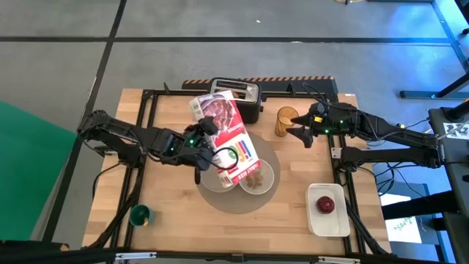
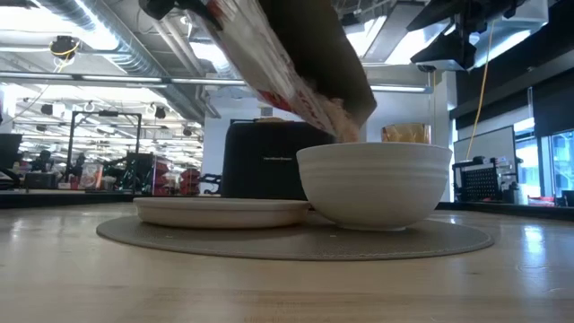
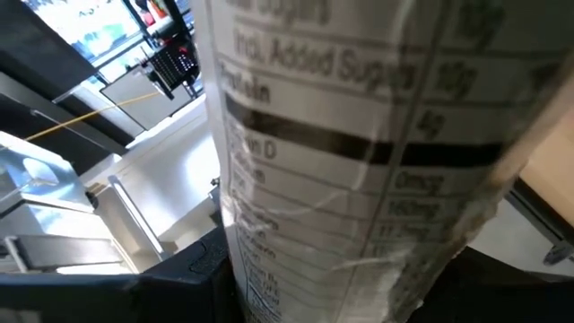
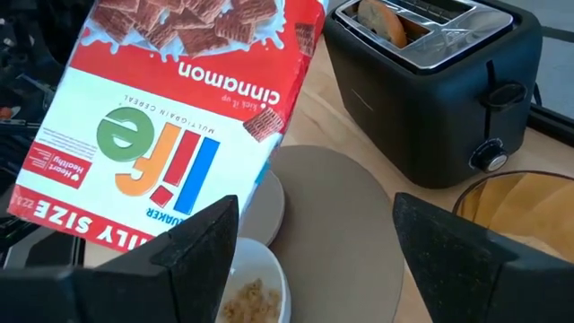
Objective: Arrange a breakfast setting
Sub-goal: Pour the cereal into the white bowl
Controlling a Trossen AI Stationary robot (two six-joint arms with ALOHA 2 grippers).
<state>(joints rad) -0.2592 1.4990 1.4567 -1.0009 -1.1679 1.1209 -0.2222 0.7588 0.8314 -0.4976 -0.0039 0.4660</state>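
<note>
A red-and-white cereal box (image 1: 229, 136) hangs tilted, its open end low over the white bowl (image 2: 375, 184), which holds some cereal (image 4: 251, 296). My left gripper (image 1: 207, 152) is shut on the box. The bowl and a small white plate (image 2: 220, 211) stand on the round grey mat (image 4: 350, 224). My right gripper (image 4: 314, 260) is open with nothing between its fingers, in the air beside the amber cup (image 1: 286, 121) at the far right. A red apple (image 1: 325, 204) lies on a white tray. My left gripper holds the cereal box at its left long edge (image 1: 214, 150), in the lower half, coming level from the table's left. In the wrist view the box's nutrition panel (image 3: 359, 179) fills the space between the fingers. The box is lifted clear, tipped mouth-down over the bowl.
A black toaster (image 1: 238, 97) with bread in its slot (image 4: 381, 20) stands at the far edge behind the mat. The white tray (image 1: 333, 224) is at the near right. A small green cup (image 1: 139, 215) stands at the near left. A black frame borders the tabletop.
</note>
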